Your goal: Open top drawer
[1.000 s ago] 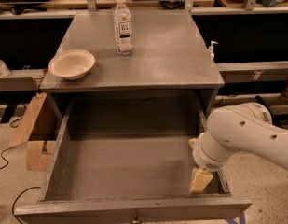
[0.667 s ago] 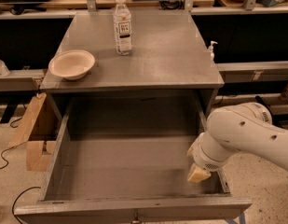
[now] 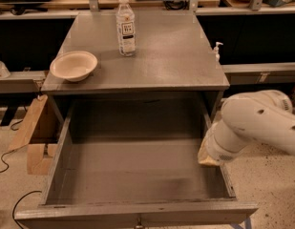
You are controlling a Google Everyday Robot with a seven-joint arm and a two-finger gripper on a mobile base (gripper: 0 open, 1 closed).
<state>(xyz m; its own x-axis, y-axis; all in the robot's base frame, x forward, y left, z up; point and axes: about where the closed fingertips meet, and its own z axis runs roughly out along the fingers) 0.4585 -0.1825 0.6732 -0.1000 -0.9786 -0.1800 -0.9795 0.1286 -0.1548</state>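
Hand [image 3: 207, 155] hangs at the right wall of the wide grey top drawer [image 3: 137, 171], pulled far out under the grey tabletop [image 3: 156, 56]; it's nearly closed.

Arm [image 3: 261, 123] hides most of pincer [image 3: 207, 157] at top drawer [image 3: 137, 175] R wall; knob [image 3: 138, 222] cut off

High frontal view downward — gripper [image 3: 207, 155] lower right

Top drawer [image 3: 132, 173]: open.
Wide grey drawer, drawn well out and level, deep box interior exposed; my gripper [image 3: 209, 157] sits against its right wall.
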